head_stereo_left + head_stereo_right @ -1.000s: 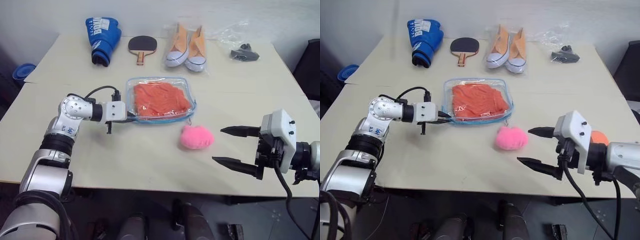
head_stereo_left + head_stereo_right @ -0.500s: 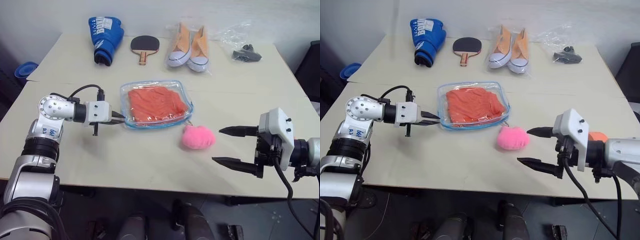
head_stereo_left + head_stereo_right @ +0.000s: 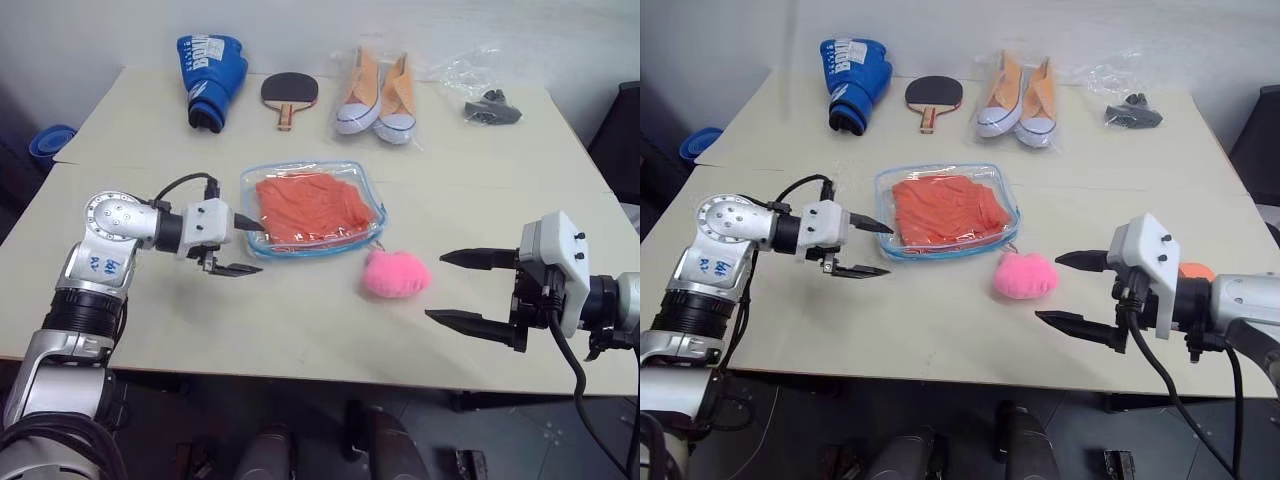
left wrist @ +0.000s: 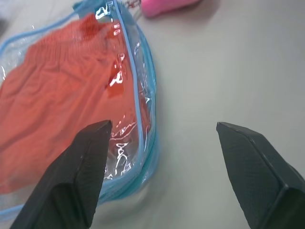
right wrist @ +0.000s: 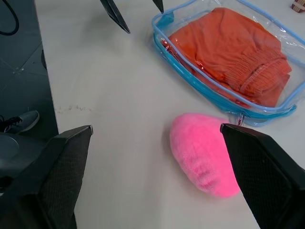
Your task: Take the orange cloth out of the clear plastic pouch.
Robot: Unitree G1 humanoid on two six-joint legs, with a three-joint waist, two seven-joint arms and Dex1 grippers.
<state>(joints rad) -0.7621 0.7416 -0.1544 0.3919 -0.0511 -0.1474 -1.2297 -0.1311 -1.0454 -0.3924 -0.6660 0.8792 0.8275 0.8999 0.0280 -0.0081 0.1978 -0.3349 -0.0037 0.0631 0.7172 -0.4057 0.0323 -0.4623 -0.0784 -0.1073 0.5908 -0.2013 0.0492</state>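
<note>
A: Change since a second ago: the left gripper [image 3: 243,247] had its fingers pinched together at the near-left edge of the clear plastic pouch [image 3: 372,190]; now they stand spread, one tip over the pouch's left edge, the other over bare table at its 7 o'clock. Nothing held.

B: Did the pouch move?

A: It sits a bit left of where it was a second back. The orange cloth [image 3: 313,205] lies flat inside it, filling most of it.

B: Nearest things first?

A: Right gripper [image 3: 451,289] closest, at the pouch's 4 o'clock, jaws wide, empty, hovering above the table [image 3: 300,320]. It has not shifted. Just beyond its tips, a pink fluffy lump [image 3: 396,273], close beside the pouch's near-right corner at 5 o'clock.

B: Farther back?

A: Far row, left to right: blue boxing glove [image 3: 208,78] at the pouch's 11 o'clock, table tennis paddle [image 3: 289,93], orange-and-white sneakers [image 3: 379,93] at 12 to 1, a clear bag with black items [image 3: 485,100] at 2 o'clock.
</note>
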